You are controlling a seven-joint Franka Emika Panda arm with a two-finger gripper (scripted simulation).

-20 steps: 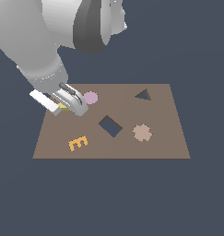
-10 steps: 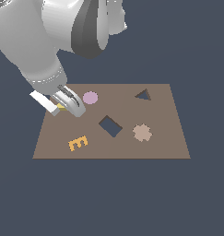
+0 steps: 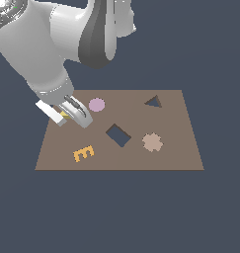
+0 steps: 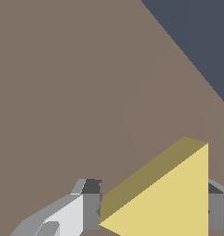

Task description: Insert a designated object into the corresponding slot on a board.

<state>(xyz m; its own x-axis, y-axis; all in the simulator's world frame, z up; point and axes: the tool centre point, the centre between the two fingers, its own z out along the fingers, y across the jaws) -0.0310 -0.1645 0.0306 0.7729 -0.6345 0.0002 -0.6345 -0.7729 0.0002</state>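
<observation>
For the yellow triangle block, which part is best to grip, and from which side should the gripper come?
Grip the yellow triangle block across its thin side faces, coming from above. It lies flat on the board, so only those faces offer purchase. In the wrist view the gripper has one finger at the block's corner and one at its straight edge.

We see no real room, only a simulated test scene: a flat brown board (image 3: pixel 166 153) floats on a plain, featureless dark blue backdrop, and the smooth grey robot arm (image 3: pixel 42 54) at ten o'clock looks computer-rendered, without texture.
</observation>
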